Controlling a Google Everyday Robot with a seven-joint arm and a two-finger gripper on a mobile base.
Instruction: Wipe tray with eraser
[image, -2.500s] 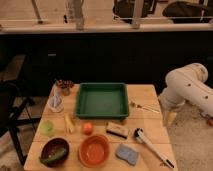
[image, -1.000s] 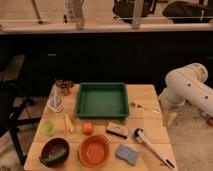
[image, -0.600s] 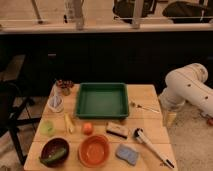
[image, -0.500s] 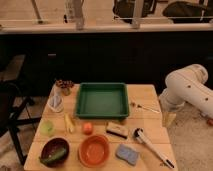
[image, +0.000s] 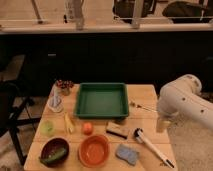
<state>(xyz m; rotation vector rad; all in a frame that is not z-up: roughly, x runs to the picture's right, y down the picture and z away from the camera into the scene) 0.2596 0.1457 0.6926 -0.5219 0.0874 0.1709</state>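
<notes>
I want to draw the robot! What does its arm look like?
The arm is white, fat and rounded, like smooth tubes with a bulgy joint. Its tool, down by the right edge of the table, looks pale tan. No cables show, just a few small dark dots on the arm.

We had a single camera, set high in front, looking down over the whole tabletop (image: 142, 94) from moderate range; the claw (image: 161, 124) hung beside its right edge.
</notes>
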